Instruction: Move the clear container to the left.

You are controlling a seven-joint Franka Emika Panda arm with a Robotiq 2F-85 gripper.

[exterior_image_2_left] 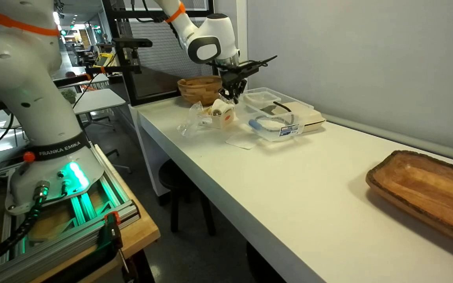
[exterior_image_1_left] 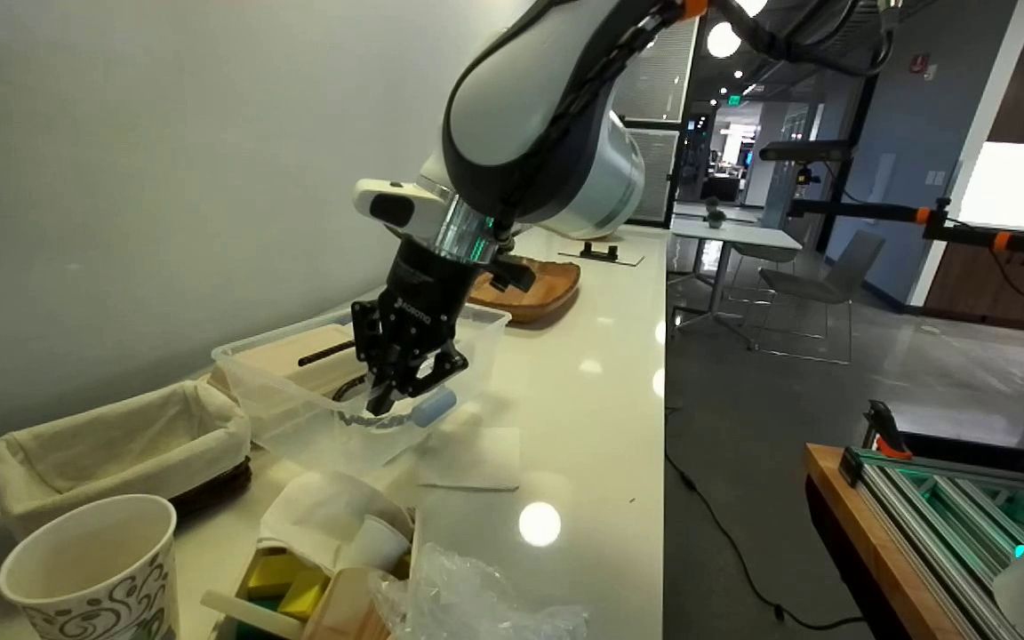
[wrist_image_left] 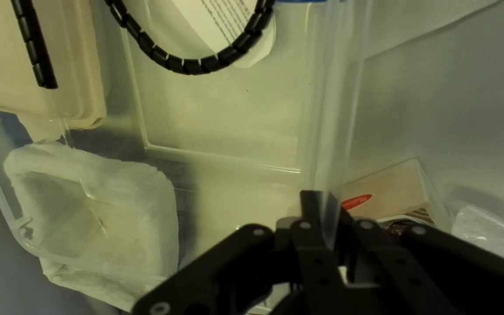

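Clear container, rectangular, colourless, blue-labelled, its rim tight in the pincer.

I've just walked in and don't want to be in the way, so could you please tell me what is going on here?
A robot arm is handling the clear container at the white counter: its fingers appear closed on the container's side wall. The aim is to move it left; whether it is off the counter, I can't tell. A cloth-lined basket and a small carton stand nearby.
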